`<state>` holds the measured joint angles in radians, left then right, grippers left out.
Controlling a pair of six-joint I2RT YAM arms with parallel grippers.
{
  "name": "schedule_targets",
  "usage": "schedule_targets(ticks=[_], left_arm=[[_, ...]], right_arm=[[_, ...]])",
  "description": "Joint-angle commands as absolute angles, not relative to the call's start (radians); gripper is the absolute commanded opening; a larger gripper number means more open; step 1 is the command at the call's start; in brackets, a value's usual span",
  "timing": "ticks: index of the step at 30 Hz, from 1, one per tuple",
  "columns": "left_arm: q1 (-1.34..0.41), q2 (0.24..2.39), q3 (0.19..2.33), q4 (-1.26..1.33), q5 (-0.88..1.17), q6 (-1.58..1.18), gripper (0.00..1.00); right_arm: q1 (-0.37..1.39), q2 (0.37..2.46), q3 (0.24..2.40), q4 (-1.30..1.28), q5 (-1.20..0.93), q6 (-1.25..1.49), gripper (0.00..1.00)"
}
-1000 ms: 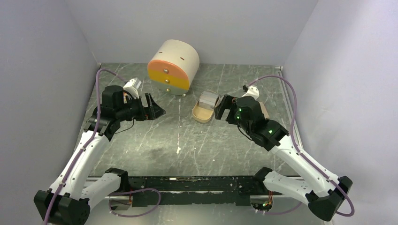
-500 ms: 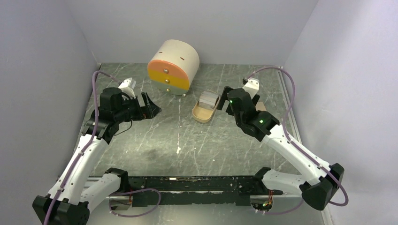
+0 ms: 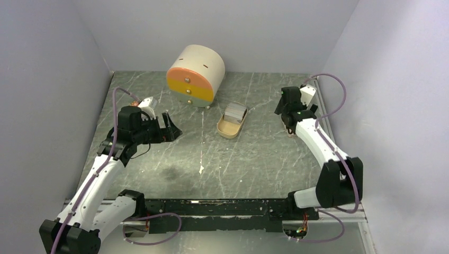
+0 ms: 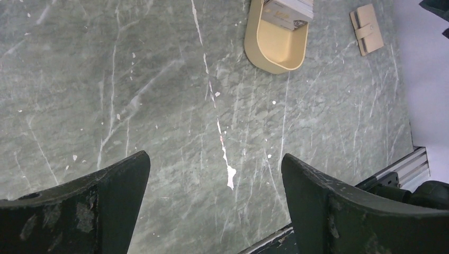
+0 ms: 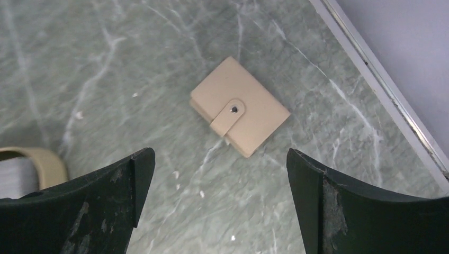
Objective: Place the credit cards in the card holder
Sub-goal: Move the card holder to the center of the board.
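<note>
While print on the credit cards (image 4: 288,11) blurs, the card holder (image 5: 249,100) lies shut.

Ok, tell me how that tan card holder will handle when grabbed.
The card holder lies flat and low on the table, so it will probably slide rather than tip if nudged. Its tab looks snapped shut, so it should lift as one folded piece. It looks thin and leather-like: likely light and slightly yielding in a grip.

Hidden: card holder (image 3: 291,133), overhead I see only a sliver past the right arm (image 3: 317,144). Cropped: credit cards (image 4: 288,10), top edge of my left wrist view; tray (image 5: 39,157), left edge, right wrist view.
</note>
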<state>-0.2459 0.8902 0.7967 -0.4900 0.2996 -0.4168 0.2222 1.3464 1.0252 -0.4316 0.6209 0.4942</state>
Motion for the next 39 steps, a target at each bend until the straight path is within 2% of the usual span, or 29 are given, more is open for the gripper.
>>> schedule_targets(ticks=[1,11,19,24,32,39], left_arm=[[-0.253,0.888,0.799,-0.46,0.333,-0.378,0.98],[-0.253,0.873,0.79,-0.47,0.344,-0.341,0.96],[-0.253,0.859,0.789,-0.471,0.336,-0.336,0.95],[-0.253,0.869,0.795,-0.483,0.321,-0.332,0.95],[-0.252,0.865,0.801,-0.491,0.296,-0.33,0.95],[-0.252,0.864,0.798,-0.487,0.296,-0.329,0.94]], right_arm=[[0.122,1.451,1.011,-0.309,0.522,0.445,0.98],[-0.034,1.793,1.212,-0.316,0.438,0.405,1.0],[-0.083,1.917,1.238,-0.319,0.354,0.397,0.99],[-0.078,1.894,1.186,-0.31,0.288,0.398,0.95],[-0.006,1.769,1.029,-0.355,0.27,0.385,0.82],[0.131,1.623,0.928,-0.433,0.24,0.438,0.76]])
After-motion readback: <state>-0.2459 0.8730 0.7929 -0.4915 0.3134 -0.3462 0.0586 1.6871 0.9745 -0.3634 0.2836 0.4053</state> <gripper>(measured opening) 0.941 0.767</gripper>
